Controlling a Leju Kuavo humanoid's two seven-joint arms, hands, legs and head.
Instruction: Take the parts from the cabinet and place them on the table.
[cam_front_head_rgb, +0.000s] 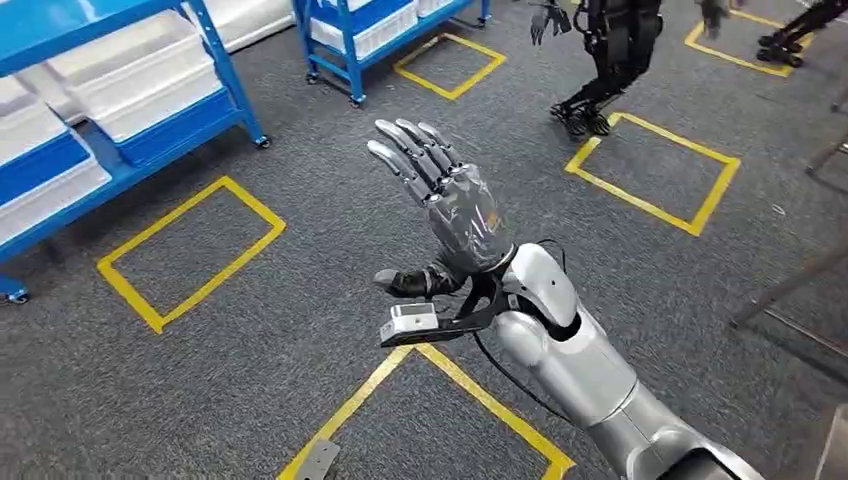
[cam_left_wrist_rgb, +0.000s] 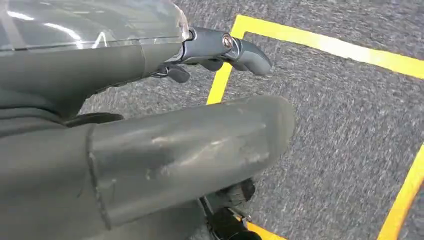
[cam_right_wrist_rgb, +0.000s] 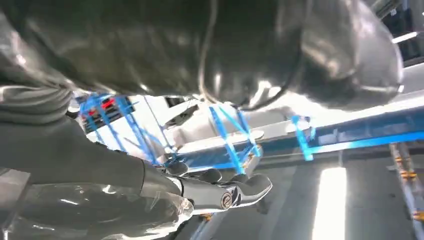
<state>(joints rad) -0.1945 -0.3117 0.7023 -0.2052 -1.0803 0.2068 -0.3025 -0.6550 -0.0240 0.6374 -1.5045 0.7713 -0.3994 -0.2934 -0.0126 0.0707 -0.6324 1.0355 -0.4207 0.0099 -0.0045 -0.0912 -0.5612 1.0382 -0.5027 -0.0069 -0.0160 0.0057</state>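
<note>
A grey carpeted floor (cam_front_head_rgb: 300, 300) marked with yellow taped rectangles (cam_front_head_rgb: 190, 250) spreads beneath a humanoid robot in a workshop. To the floor's upper left in the head view stands the cabinet (cam_front_head_rgb: 120, 110), a blue wheeled rack whose shelves carry white trays (cam_front_head_rgb: 140, 70); a second blue rack (cam_front_head_rgb: 380, 30) of the same kind stands beyond it, farther from the camera. Another dark robot (cam_front_head_rgb: 610, 50) stands well apart from the cabinet, at the far side of the floor beside a taped rectangle.

The silver right arm (cam_front_head_rgb: 590, 370) rises from the lower right of the head view, well apart from the cabinet, and ends in the right robot hand (cam_front_head_rgb: 440, 200), raised over the carpet with palm turned away from the camera, fingers straight and spread, thumb out to the side, grasping nothing. A small grey camera block (cam_front_head_rgb: 412, 320) sits on a bracket at its wrist.

In the left wrist view the left robot hand (cam_left_wrist_rgb: 150, 150) hangs above the carpet near a yellow tape corner, its thick thumb extended and its darker fingers (cam_left_wrist_rgb: 225, 47) apart, nothing in its grasp.

A small grey piece shows at the bottom edge of the head view, against the carpet and a taped line, far from the cabinet; whether it is one of the parts cannot be told. What the cabinet's trays hold cannot be made out.
</note>
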